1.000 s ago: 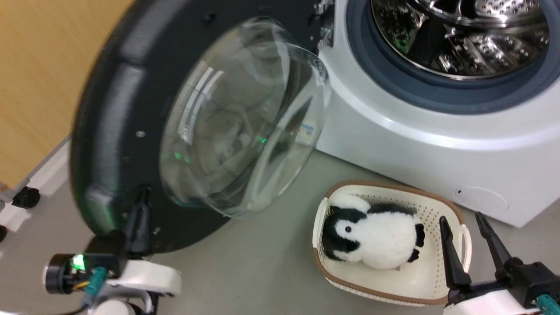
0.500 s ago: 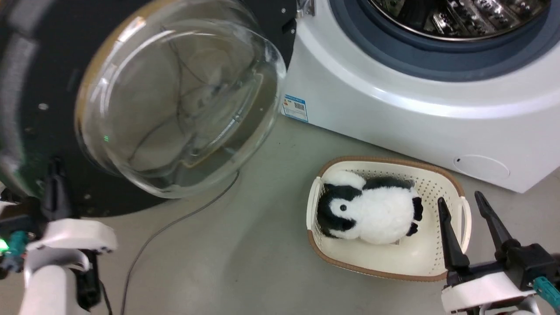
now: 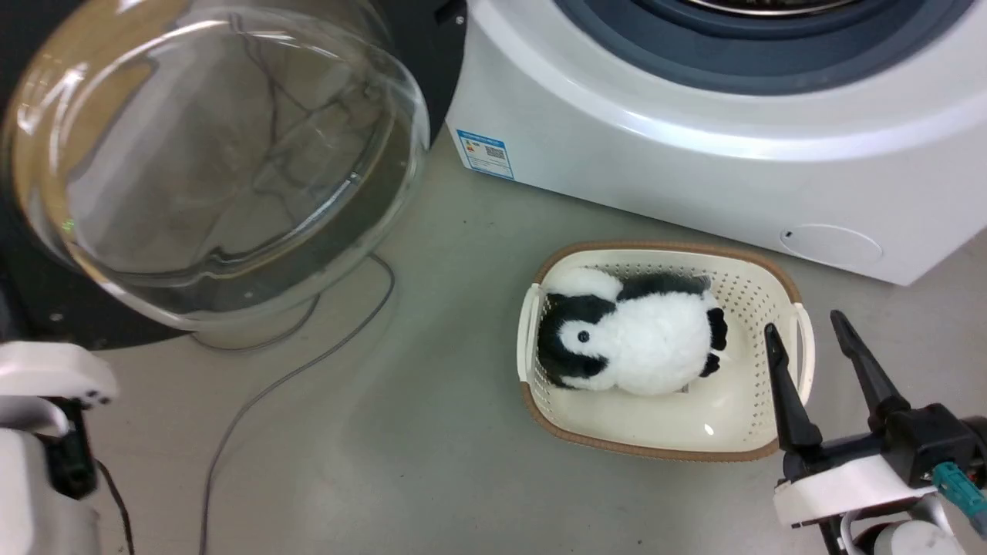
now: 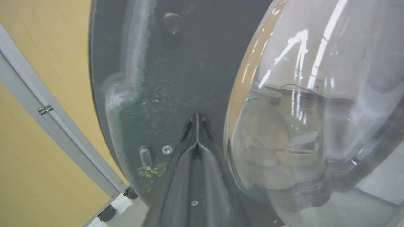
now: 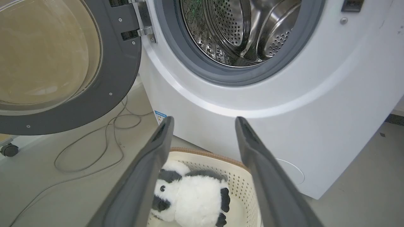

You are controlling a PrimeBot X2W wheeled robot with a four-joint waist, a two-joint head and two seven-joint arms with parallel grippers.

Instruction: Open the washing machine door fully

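The washing machine door (image 3: pixel 216 154) stands swung wide to the left of the washing machine (image 3: pixel 694 154), its clear glass bowl bulging toward me inside the black rim (image 4: pixel 164 63). My left gripper (image 4: pixel 196 117) is shut, its joined tips resting against that inner rim beside the bowl. In the right wrist view the door (image 5: pixel 120 63) hangs on its hinge beside the open steel drum (image 5: pixel 240 28). My right gripper (image 3: pixel 802 321) is open with nothing in it, low at the right over the basket's edge, fingers pointing at the machine (image 5: pixel 221 110).
A cream basket (image 3: pixel 655 451) holding a black-and-white penguin plush (image 3: pixel 632 339) sits on the floor before the machine. A grey cable (image 3: pixel 293 378) loops across the floor under the door. A wooden panel (image 4: pixel 31 126) on castors (image 4: pixel 107 214) stands just behind the door.
The door has swung farther left, away from the machine's front, with my left gripper against its rim. The head camera has shifted too. The right gripper stays open by the basket.
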